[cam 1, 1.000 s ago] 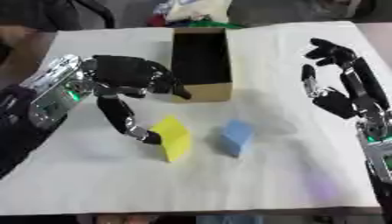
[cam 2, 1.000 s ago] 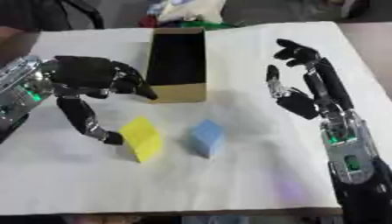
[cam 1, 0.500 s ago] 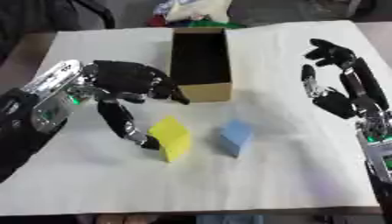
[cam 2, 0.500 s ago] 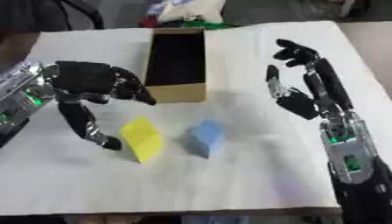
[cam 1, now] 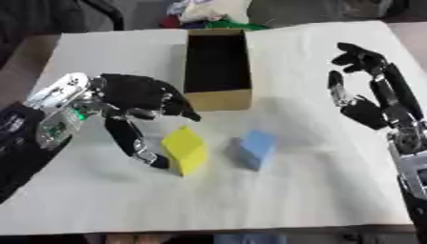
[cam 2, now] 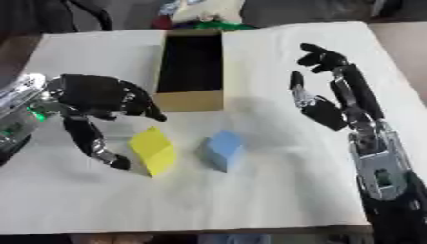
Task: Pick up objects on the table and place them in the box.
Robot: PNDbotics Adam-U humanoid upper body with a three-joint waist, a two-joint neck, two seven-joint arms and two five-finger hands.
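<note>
A yellow block (cam 1: 186,150) stands tilted on the white table, left of a blue block (cam 1: 253,148). Behind them is an open cardboard box (cam 1: 216,97) with a dark inside. My left hand (cam 1: 137,97) hovers over the yellow block's left side, open, its thumb (cam 1: 133,143) reaching down beside the block and its fingers spread above it. Whether the thumb touches the block I cannot tell. My right hand (cam 2: 321,102) hangs open at the right, well away from both blocks.
A white cloth covers the table (cam 1: 317,190). Beyond the far edge lie a pale bag and green and red items (cam 1: 208,14). The table's left edge (cam 1: 37,52) shows brown wood.
My left hand has shifted slightly toward the yellow block and lower. The blocks, box and right hand stay where they were.
</note>
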